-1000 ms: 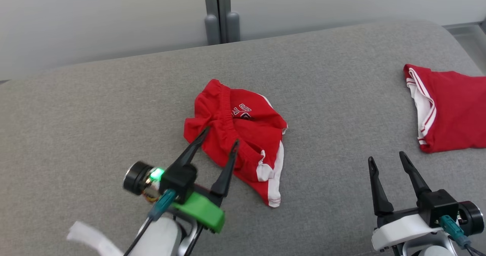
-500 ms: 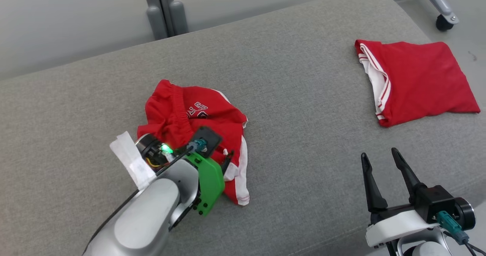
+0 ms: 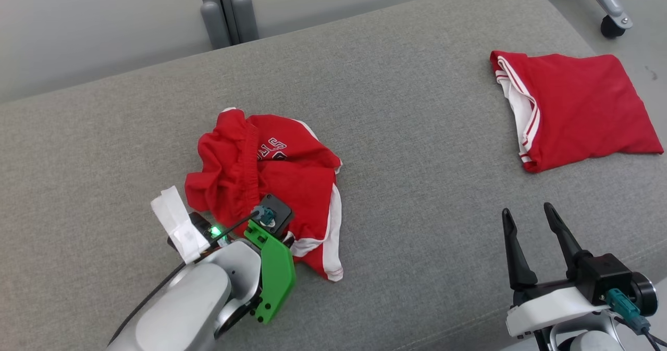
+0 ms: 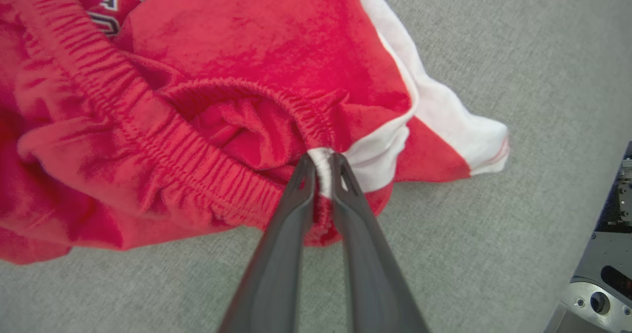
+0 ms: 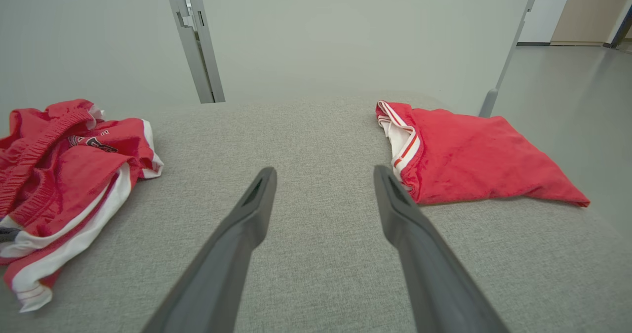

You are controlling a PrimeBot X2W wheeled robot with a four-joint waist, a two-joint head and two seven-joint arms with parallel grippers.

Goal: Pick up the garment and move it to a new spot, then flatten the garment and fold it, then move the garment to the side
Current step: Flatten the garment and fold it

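Observation:
The garment (image 3: 271, 168) is a crumpled pair of red shorts with white side stripes and an elastic waistband, lying left of centre on the grey cushion (image 3: 417, 195). My left wrist (image 3: 271, 221) is tipped down over its near edge. In the left wrist view my left gripper (image 4: 323, 162) is shut on a pinch of the garment (image 4: 197, 76) where the waistband meets the white stripe. My right gripper (image 3: 526, 210) hovers at the lower right, open with nothing between its fingers. In the right wrist view the right gripper (image 5: 324, 172) points across bare cushion, with the garment (image 5: 64, 165) at the far left.
A second red garment (image 3: 573, 106), folded with white trim, lies at the cushion's far right, also seen ahead right of my right gripper as the folded garment (image 5: 469, 160). A grey post (image 3: 224, 7) stands behind the cushion. A caster wheel (image 3: 612, 25) rests on the floor at top right.
The head camera has shifted. My left gripper came down on the garment's near edge and closed on the waistband, bunching the cloth a little. The right gripper stayed open and shifted a little.

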